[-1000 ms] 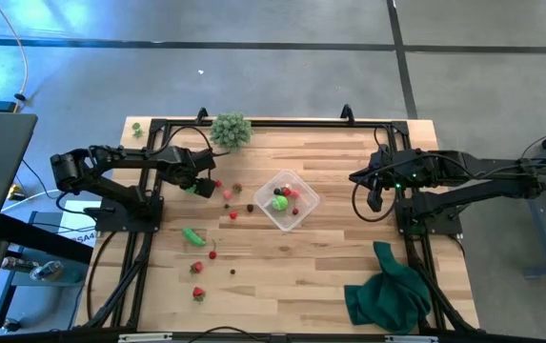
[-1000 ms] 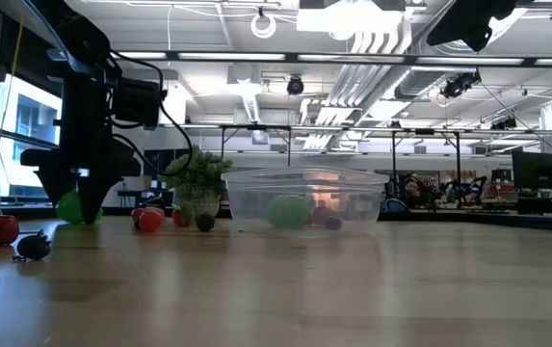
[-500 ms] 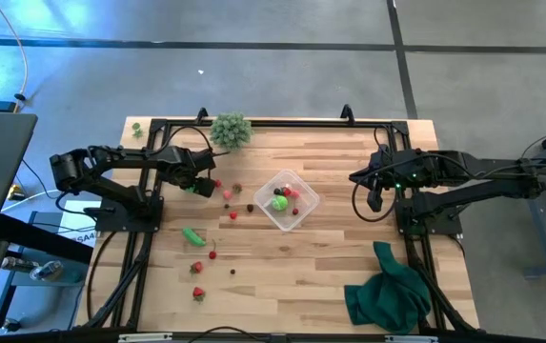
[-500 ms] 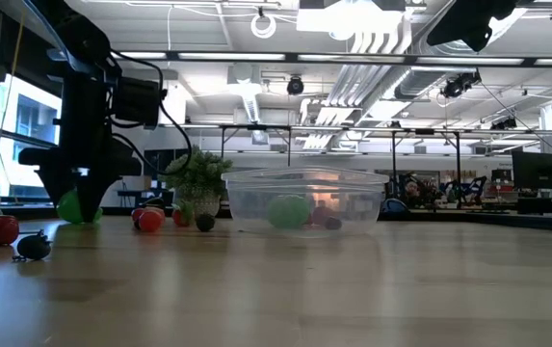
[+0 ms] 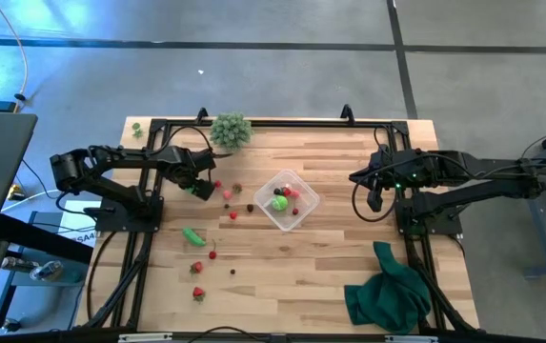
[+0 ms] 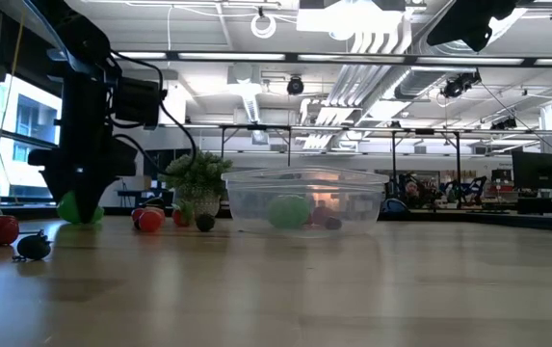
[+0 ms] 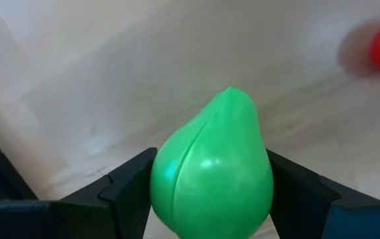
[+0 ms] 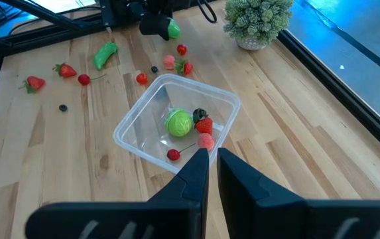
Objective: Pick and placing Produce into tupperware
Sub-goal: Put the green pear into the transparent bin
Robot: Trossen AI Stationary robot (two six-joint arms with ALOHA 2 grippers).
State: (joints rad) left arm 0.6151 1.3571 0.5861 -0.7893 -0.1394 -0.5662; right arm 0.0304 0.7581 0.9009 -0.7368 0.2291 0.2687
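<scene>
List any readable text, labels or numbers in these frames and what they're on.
None readable.
White label on the left arm's base: print too small to read.
Tupperware, green pear, green cloth, table: no markings visible.
Room behind the table in the low view: no legible signs.

You have a light wooden table as the work surface. A pale green bushy clump stands at its far edge. A dark green cloth lies crumpled at the near right corner. A black frame borders the far edge.
</scene>
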